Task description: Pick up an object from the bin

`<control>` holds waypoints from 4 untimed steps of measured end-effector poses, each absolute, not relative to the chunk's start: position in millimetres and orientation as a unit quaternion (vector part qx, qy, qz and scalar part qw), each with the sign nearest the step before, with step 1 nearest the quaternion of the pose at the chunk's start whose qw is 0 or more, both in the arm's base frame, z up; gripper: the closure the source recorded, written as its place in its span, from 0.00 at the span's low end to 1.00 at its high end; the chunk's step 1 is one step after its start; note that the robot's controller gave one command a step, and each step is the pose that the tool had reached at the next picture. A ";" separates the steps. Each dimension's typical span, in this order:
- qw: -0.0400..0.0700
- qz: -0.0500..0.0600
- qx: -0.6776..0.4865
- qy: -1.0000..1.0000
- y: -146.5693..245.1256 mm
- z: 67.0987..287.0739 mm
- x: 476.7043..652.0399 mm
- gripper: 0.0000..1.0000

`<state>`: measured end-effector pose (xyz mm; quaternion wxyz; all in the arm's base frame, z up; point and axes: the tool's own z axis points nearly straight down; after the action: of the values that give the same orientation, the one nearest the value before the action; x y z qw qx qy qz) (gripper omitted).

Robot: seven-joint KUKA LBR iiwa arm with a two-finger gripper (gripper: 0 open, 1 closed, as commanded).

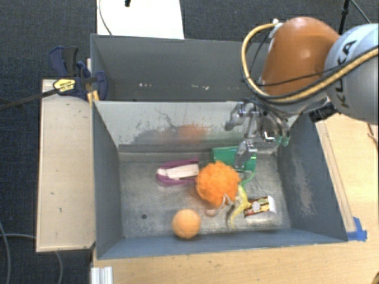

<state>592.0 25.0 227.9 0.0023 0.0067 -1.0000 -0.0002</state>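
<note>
Gripper [246, 158] over a green object [224, 154] at the bin [106, 176] rear right, just behind a fuzzy orange ball [217, 182]. Open or closed: cannot be told.

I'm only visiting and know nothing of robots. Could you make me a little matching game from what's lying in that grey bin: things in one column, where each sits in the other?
Things:
1. smooth orange ball
2. fluffy orange puff
3. purple and white thing
4. red and white packet

Places:
a. farthest right of the four
b. closest to the front wall of the bin
c. mid-floor, right next to the gripper
d. lying just left of the puff

Pairs: 1-b, 2-c, 3-d, 4-a.
</note>
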 end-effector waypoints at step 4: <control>-0.002 -0.001 -0.006 -1.000 -0.5 75.2 547.1 1.00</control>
<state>547.1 -0.5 75.2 -0.0024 -0.0061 -1.0000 -0.0007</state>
